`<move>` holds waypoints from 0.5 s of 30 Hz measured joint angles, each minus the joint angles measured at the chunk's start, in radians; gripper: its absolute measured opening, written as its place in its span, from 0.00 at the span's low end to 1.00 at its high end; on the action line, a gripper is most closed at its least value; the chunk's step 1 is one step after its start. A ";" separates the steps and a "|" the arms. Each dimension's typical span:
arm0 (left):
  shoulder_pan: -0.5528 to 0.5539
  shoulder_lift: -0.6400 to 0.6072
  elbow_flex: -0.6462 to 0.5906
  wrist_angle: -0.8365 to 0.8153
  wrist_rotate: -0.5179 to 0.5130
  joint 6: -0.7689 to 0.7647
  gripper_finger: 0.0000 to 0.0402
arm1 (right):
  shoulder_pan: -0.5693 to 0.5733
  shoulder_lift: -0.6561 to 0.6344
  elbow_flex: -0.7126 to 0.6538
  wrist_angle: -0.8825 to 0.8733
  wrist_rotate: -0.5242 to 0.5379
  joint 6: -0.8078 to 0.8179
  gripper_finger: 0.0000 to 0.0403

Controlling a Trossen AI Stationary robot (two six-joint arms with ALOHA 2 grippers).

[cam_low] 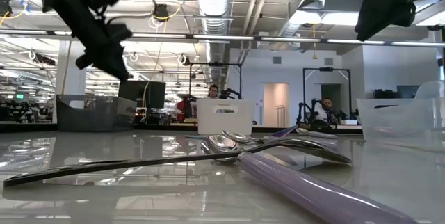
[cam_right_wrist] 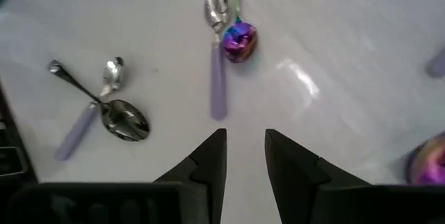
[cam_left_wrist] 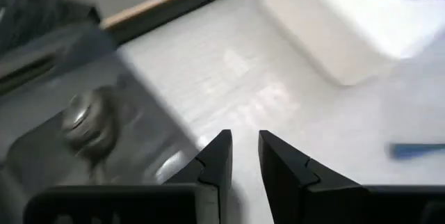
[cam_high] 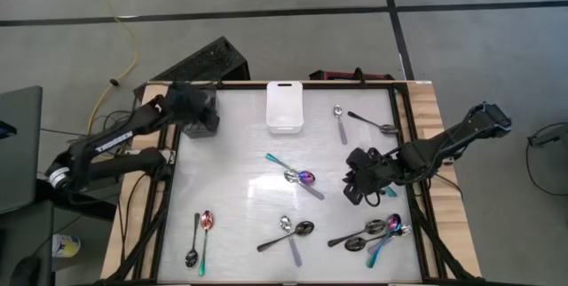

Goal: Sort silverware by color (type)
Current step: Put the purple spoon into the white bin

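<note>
Both claws empty, jaws slightly parted: left claw [cam_high: 202,113] above the dark bin [cam_high: 206,119], right claw [cam_high: 362,185] must next descend onto a counter [cam_high: 240,188] spoon [cam_high: 306,179]

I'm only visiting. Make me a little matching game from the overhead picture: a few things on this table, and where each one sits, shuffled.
Things:
1. white bin
2. dark bin
3. right tool
4. black spoon beside a rainbow spoon

Places:
A. near left corner
B. far edge, middle
C. far left corner, under the left tool
D. above the table's right side, holding nothing

Pairs: 1-B, 2-C, 3-D, 4-A
</note>
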 joint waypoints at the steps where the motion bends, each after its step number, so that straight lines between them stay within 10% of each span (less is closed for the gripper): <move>1: -0.043 -0.017 0.000 0.009 -0.018 -0.007 0.14 | 0.002 0.000 0.000 0.013 -0.001 0.000 0.30; 15: -0.799 0.038 -0.091 0.420 -0.047 -0.090 0.14 | 0.007 0.000 0.000 0.166 0.029 -0.003 0.30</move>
